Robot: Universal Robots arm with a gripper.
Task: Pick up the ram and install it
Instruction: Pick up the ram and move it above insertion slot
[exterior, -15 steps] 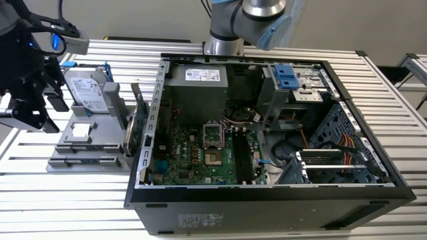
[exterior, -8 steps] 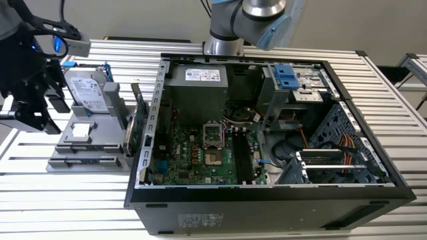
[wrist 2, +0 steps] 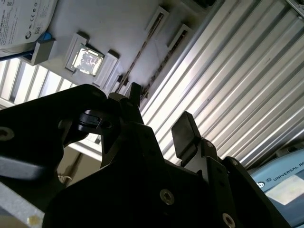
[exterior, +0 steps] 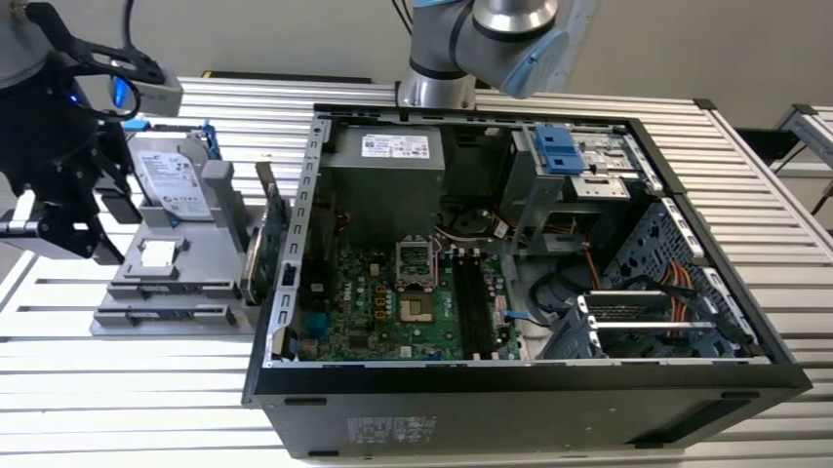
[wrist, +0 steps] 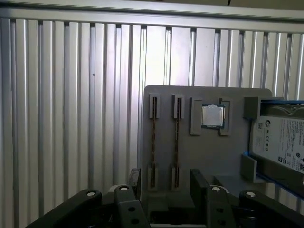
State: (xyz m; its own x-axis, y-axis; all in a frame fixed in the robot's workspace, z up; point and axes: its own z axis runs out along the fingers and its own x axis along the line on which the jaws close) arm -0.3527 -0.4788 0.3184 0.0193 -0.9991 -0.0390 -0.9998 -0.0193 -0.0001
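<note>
Presently gripper (wrist: 166, 179) open, empty, over gray holder (wrist: 209, 156); 2 ram sticks (wrist: 153, 142) slotted there.

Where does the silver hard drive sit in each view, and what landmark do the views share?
Exterior view: the hard drive sits on the grey holder, to the exterior view's left of the computer case.
First wrist view: hard drive beside the square chip, on the holder.
Second wrist view: hard drive cut by the picture's edge, near the chip.
Shared landmark: the square chip.
</note>
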